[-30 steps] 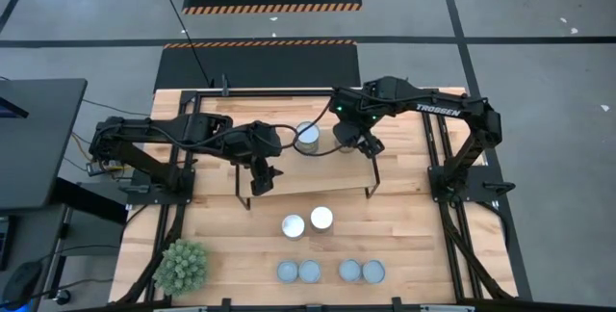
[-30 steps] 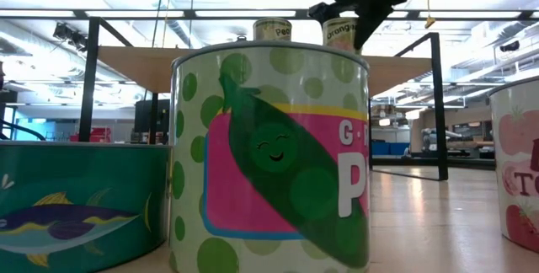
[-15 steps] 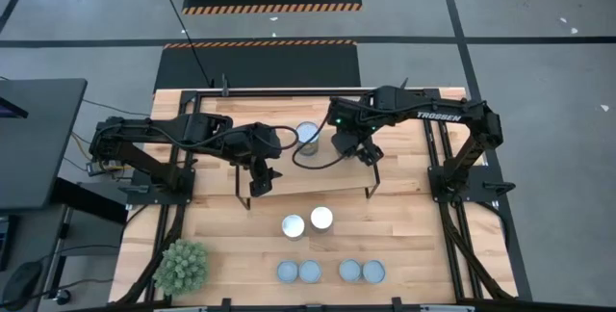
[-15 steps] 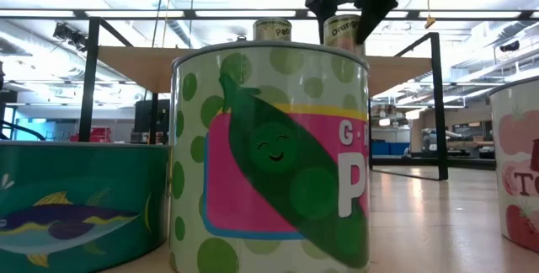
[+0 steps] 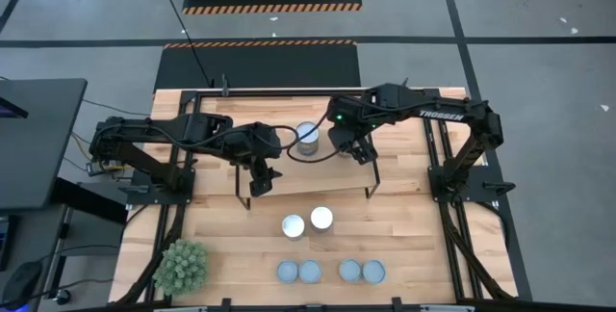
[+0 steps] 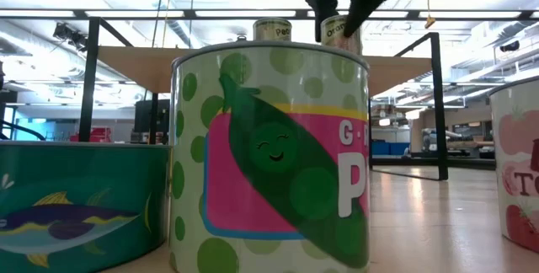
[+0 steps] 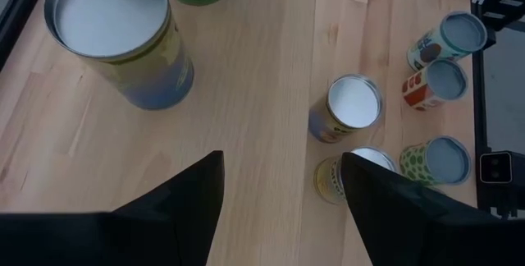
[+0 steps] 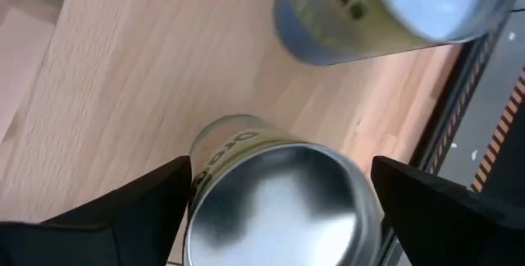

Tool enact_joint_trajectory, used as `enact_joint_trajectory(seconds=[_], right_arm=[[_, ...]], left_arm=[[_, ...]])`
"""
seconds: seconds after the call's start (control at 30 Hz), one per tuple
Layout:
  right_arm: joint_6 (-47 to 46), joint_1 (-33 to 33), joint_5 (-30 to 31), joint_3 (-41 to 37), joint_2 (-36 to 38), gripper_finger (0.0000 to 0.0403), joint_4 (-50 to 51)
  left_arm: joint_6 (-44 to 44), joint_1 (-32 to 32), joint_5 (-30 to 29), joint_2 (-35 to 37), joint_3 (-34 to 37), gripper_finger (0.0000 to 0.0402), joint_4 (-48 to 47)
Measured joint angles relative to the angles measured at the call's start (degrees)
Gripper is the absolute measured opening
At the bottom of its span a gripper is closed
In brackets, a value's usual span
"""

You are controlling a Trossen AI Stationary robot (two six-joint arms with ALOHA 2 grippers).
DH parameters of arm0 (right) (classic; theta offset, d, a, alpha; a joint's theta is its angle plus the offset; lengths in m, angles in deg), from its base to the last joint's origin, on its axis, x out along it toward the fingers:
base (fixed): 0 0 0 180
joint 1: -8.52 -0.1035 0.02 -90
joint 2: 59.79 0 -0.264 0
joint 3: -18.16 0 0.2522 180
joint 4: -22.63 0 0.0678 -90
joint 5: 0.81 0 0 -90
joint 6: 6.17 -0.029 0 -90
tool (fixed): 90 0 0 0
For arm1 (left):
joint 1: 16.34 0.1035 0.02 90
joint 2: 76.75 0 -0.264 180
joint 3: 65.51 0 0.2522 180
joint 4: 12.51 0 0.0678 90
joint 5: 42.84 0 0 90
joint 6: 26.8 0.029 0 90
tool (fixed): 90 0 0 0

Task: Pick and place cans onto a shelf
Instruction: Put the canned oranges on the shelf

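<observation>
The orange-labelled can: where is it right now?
The orange-labelled can stands on the shelf, beside the pea can. In the high view the open right gripper hides it, just right of the silver-topped can.

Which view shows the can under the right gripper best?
Right wrist view: the can sits between the open fingers, which stand clear of it. The low view shows only its label on the shelf, partly behind the right gripper. The high view hides it. The left wrist view misses it.
</observation>
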Motion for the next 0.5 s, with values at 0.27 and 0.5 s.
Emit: enact_joint_trajectory(seconds=[0.27,0.5], right_arm=[[-2.94,-0.11,1.42,3.64,0.09,0.0383,-0.27],[-3.81,-1.29,5.29,3.64,0.09,0.0378,-0.17]], left_arm=[[-0.12,-0.02,0.0,0.0,0.0,0.0249,-0.47],[-0.19,-0.04,0.0,0.0,0.0,0.0249,-0.94]])
